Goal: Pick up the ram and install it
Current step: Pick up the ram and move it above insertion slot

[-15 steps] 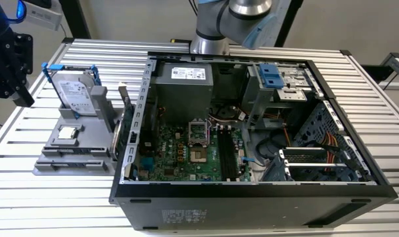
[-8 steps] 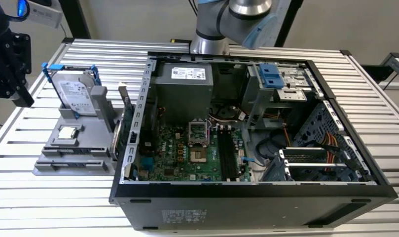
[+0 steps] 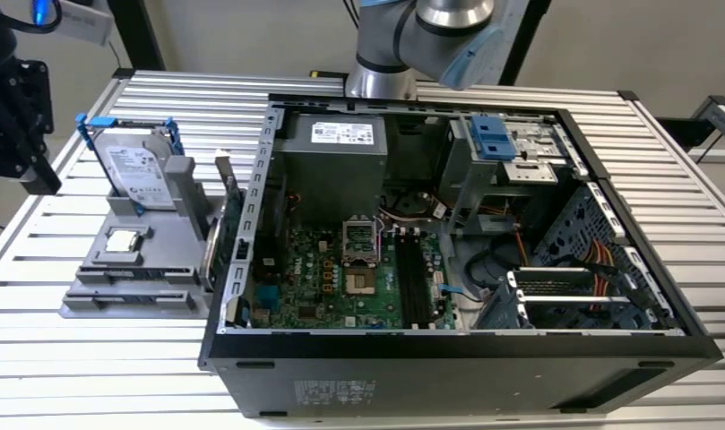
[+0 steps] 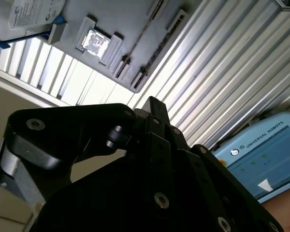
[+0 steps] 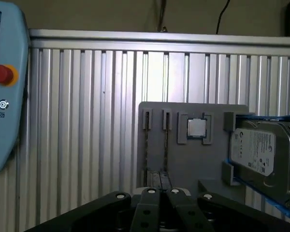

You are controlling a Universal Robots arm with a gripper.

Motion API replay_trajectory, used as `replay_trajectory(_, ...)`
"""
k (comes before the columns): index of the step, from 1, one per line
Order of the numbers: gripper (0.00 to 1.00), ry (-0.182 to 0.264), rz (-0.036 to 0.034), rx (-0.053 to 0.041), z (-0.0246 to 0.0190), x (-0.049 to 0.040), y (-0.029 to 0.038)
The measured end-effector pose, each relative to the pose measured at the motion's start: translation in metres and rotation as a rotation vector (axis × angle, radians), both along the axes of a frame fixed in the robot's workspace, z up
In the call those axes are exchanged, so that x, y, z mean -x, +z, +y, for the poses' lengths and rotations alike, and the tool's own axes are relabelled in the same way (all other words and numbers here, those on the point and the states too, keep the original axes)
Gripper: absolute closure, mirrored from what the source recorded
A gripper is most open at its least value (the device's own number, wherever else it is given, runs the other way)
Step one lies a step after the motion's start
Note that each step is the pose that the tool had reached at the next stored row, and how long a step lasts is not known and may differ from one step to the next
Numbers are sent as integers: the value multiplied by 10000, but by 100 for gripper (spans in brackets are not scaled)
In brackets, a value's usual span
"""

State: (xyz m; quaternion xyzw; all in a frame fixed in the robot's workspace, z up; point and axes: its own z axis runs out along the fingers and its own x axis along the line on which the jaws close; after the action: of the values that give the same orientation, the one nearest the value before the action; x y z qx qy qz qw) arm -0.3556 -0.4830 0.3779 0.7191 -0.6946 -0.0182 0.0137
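Note:
I cannot pick out the ram for sure. The grey holder (image 3: 93, 305) on the slatted table has two long narrow slots (image 5: 147, 145) that show as thin dark lines, and whether a stick stands in them I cannot tell. My gripper (image 5: 162, 180) hangs well above the holder, over one end of those slots, with its fingers together and nothing seen between them. In the second wrist view the gripper (image 4: 153, 102) points at the table beside the holder (image 4: 111, 14). The open computer case (image 3: 458, 345) lies at the exterior view's right of the holder, with black memory slots (image 3: 416, 282) on its motherboard.
The holder also carries a silver hard drive in a blue frame (image 3: 139, 166) and a small square CPU chip (image 3: 123, 240). A teach pendant (image 5: 2, 96) lies on the table beyond the slots. My black gripper hangs at the exterior view's left. The arm (image 3: 440, 27) rises behind the case.

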Motion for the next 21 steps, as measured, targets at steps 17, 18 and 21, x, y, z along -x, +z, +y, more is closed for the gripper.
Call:
replay_trajectory(17, 100, 1213, 0, 3, 0, 0, 0)
replay_trajectory(18, 100, 1239, 1, 4, 0, 0, 0)
replay_trajectory(21, 100, 1317, 1, 3, 0, 0, 0)
